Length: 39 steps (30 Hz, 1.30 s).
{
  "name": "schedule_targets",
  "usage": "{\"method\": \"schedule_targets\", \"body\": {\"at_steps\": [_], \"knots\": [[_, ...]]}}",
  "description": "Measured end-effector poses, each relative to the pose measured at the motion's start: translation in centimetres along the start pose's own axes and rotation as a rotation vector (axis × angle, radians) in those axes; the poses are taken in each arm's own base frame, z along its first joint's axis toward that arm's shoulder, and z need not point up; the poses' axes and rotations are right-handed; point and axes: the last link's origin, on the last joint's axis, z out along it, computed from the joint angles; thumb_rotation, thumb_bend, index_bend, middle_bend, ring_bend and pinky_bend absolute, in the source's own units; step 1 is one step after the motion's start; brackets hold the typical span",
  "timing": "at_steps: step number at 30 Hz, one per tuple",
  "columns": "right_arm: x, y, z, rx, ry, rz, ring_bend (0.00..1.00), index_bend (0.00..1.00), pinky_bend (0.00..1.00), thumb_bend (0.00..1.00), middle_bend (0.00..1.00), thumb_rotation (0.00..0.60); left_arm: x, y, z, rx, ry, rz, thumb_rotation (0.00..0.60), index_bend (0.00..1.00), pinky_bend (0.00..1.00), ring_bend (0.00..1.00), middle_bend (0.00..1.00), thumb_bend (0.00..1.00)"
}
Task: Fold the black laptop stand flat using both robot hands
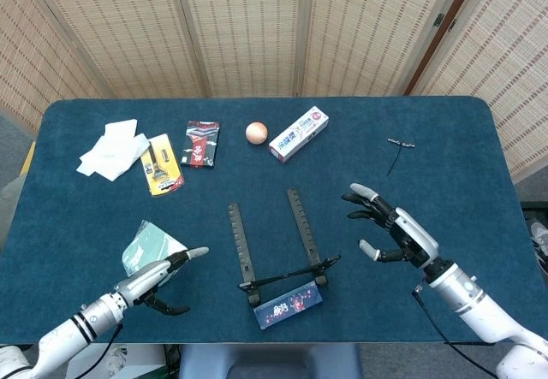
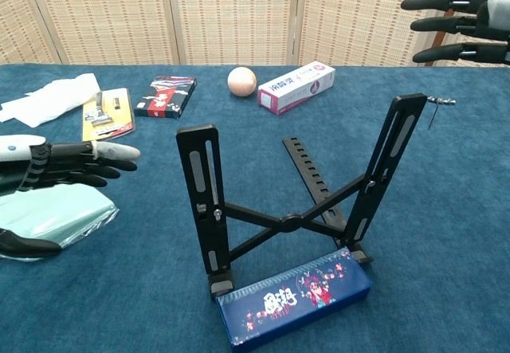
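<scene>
The black laptop stand (image 2: 296, 201) stands unfolded near the table's front edge, its two slotted arms raised and crossed by a scissor brace; from above it shows as two strips (image 1: 272, 240). My left hand (image 2: 56, 174) hovers open to the left of the stand, fingers stretched toward it, over a mint-green packet (image 2: 49, 213); it also shows in the head view (image 1: 163, 275). My right hand (image 1: 392, 233) floats open to the right of the stand, apart from it, with only its fingers (image 2: 458, 26) showing at the chest view's top right.
A dark blue printed box (image 2: 293, 296) lies against the stand's front feet. Farther back lie white tissue (image 1: 111, 148), a yellow card pack (image 1: 161, 165), a black-red packet (image 1: 202, 143), a ball (image 1: 256, 132), a toothpaste box (image 1: 300, 135) and a small metal tool (image 1: 396, 150).
</scene>
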Motion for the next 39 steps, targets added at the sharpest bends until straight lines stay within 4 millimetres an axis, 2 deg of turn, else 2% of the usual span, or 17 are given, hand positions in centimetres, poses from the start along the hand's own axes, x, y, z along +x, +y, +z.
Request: {"method": "schedule_targets", "body": {"at_steps": [6, 9, 13, 21, 27, 39], "knots": [[0.0, 0.2, -0.2, -0.008, 0.004, -0.001, 0.07, 0.01, 0.20, 0.29, 0.14, 0.600, -0.7, 1.1, 2.0, -0.044, -0.125, -0.362, 0.600, 0.00, 0.02, 0.04, 0.06, 0.21], [0.1, 0.3, -0.3, -0.011, 0.010, 0.001, 0.07, 0.01, 0.20, 0.29, 0.14, 0.600, -1.1, 1.9, 3.4, -0.051, -0.199, -0.481, 0.600, 0.00, 0.02, 0.04, 0.06, 0.21], [0.1, 0.4, -0.5, -0.014, 0.015, 0.001, 0.07, 0.01, 0.20, 0.29, 0.14, 0.600, -1.7, 2.5, 5.6, -0.050, -0.271, -0.550, 0.600, 0.00, 0.02, 0.04, 0.06, 0.21], [0.2, 0.6, -0.7, -0.021, 0.018, 0.000, 0.07, 0.01, 0.20, 0.29, 0.14, 0.600, -1.6, 2.6, 7.8, -0.038, -0.228, -0.729, 0.600, 0.00, 0.02, 0.04, 0.06, 0.21], [0.3, 0.8, -0.7, -0.023, 0.020, 0.002, 0.07, 0.01, 0.20, 0.29, 0.14, 0.600, -1.8, 2.9, 8.2, -0.032, -0.217, -0.823, 0.600, 0.00, 0.02, 0.04, 0.06, 0.21], [0.3, 0.9, -0.8, -0.030, 0.021, -0.001, 0.06, 0.00, 0.20, 0.29, 0.14, 0.600, -3.5, 3.4, 7.6, -0.007, -0.251, -0.912, 0.600, 0.00, 0.02, 0.04, 0.06, 0.21]]}}
